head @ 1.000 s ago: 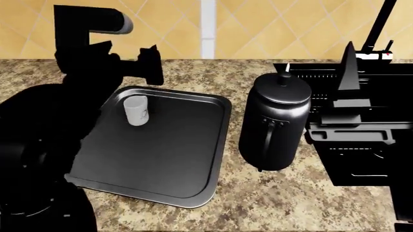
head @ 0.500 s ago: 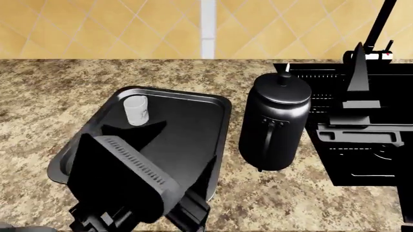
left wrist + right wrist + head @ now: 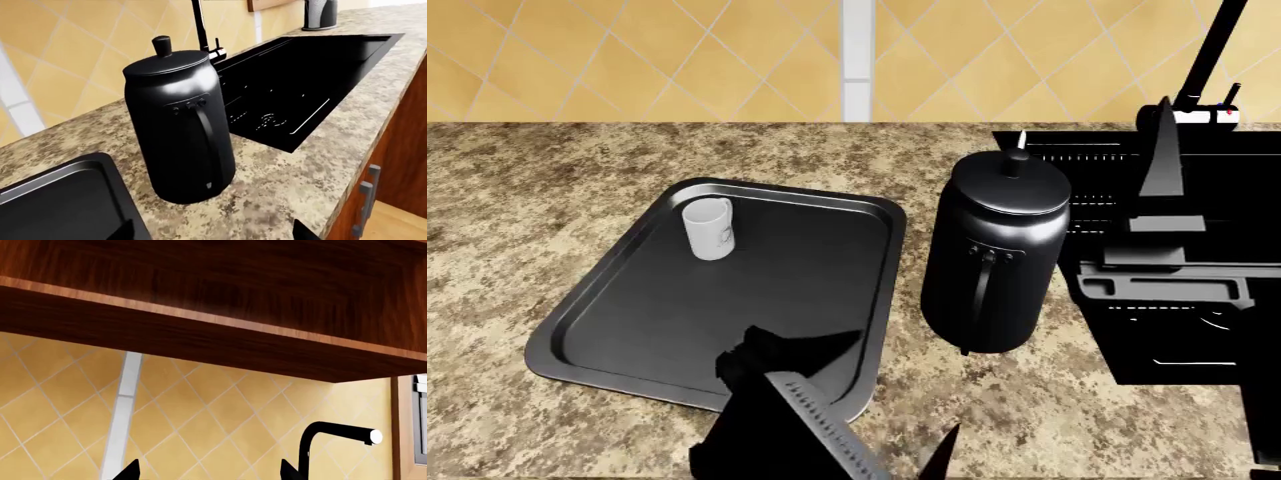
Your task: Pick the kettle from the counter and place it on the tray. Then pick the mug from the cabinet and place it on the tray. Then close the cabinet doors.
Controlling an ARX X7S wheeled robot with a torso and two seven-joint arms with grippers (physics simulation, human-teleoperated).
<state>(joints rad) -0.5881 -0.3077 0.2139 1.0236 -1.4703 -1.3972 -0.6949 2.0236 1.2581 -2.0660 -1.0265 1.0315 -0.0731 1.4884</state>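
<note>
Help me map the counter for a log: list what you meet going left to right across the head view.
Mug on the tray → kettle standing on the counter → black sink with its faucet at far right.

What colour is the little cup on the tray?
White. The mug shows best in the head view, standing on the dark-grey tray.

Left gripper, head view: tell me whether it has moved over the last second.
Yes. The left gripper went from above the tray's far left corner, near the mug, to its near edge.
</note>
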